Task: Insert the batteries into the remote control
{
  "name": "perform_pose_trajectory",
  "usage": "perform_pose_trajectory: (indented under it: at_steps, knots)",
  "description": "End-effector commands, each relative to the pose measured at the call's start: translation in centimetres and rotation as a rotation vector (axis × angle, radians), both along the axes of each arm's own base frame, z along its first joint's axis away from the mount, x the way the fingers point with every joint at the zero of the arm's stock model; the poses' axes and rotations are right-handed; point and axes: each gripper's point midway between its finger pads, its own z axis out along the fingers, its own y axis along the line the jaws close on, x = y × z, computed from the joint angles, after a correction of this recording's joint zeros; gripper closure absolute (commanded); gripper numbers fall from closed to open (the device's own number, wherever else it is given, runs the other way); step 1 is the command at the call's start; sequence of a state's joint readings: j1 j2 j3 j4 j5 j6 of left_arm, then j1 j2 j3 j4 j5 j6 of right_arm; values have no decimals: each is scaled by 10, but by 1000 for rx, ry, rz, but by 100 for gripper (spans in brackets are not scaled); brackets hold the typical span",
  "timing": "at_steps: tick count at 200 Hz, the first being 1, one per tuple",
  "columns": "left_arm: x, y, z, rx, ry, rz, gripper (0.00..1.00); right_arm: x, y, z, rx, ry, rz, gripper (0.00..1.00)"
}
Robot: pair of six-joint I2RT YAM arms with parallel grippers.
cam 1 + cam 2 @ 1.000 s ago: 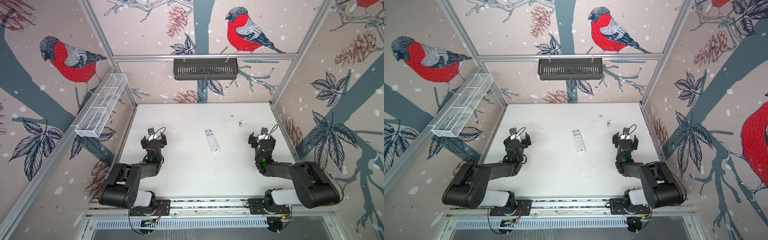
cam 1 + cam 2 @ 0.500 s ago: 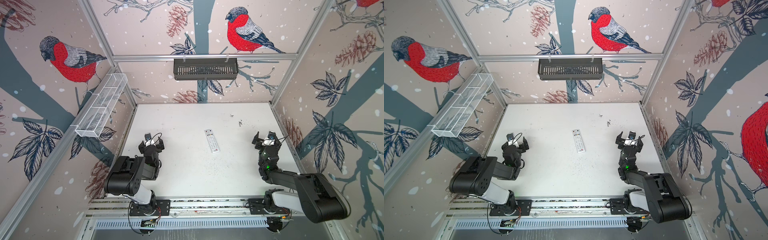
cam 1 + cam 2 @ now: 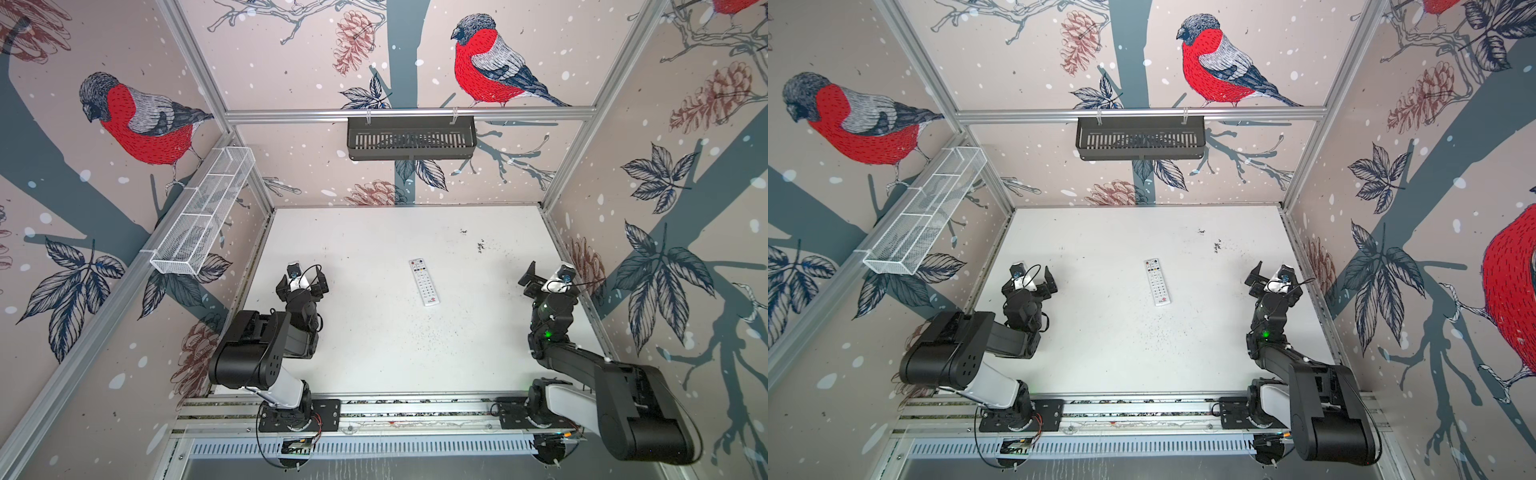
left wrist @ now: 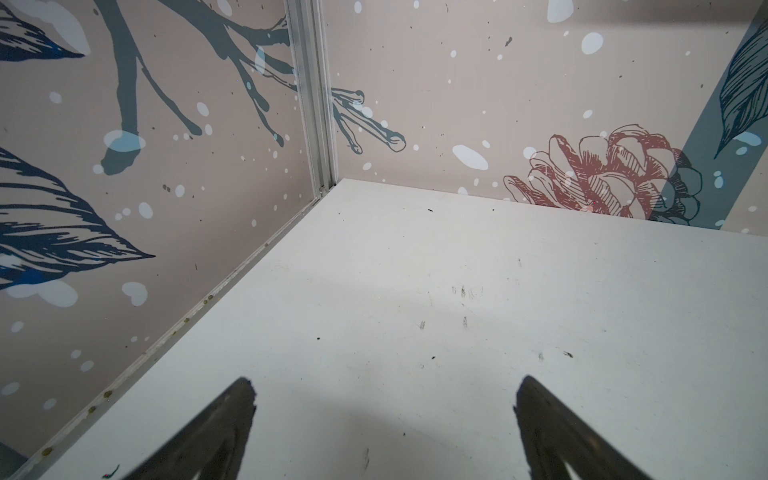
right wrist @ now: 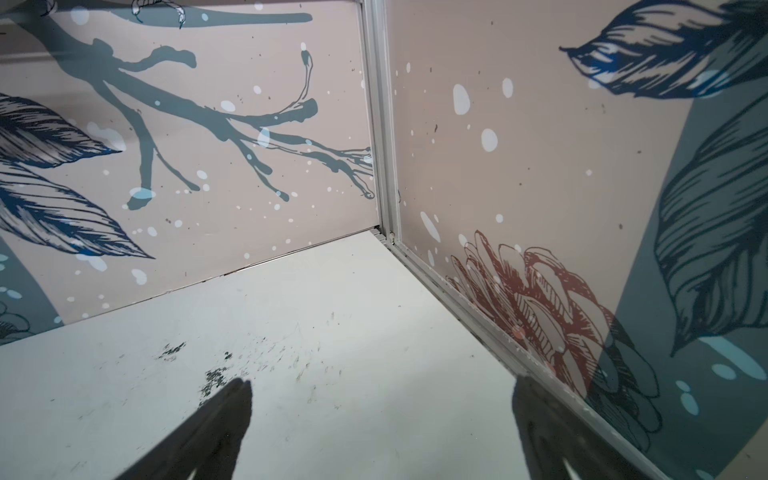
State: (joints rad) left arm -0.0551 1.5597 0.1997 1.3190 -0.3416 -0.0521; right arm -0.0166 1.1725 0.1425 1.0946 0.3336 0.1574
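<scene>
Now, remote [image 3: 424,282]: lies flat on the desk [image 3: 374,353], buttons up, near the middle, its length running roughly front to back; both top views show the remote [image 3: 1157,282] untouched.
Batteries: none show in any view; I cannot tell where they are.
Left gripper [image 3: 302,286]: jaws spread wide with nothing between them, well to the left of the remote; in the wrist view its fingertips [image 4: 230,415] frame only bare desk.
Right gripper [image 3: 550,282]: likewise spread and empty, well to the right of the remote, close to the side wall [image 3: 648,199].
Risk, bay: the button side faces up, so the bay is likely underneath; a flip seems needed, and a slim flat body on a smooth desk may skid out of a pinch.
Risk, batteries: with none in sight, loading cannot start.
Risk, wall: a wide swing of the right arm could clip it.
Writing: a small red mark near the remote's front end, too small to read; nothing else legible.
</scene>
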Motion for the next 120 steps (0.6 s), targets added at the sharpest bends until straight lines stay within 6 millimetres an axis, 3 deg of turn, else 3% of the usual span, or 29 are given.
perform_pose_trajectory:
  at_steps: [1, 67, 94, 120]
  knots:
    - [2, 0, 13, 4, -51, -1, 3, 3, 4, -3, 33, -6, 26, 1]
    - [2, 0, 13, 4, -52, -2, 3, 13, 6, -30, 11, 44, 5, 1]
    - [2, 0, 13, 4, -51, -2, 3, 33, 35, -41, -85, 92, 125, 1]
    - [2, 0, 13, 4, -51, 0, 3, 38, 36, -48, -75, 152, 134, 0]
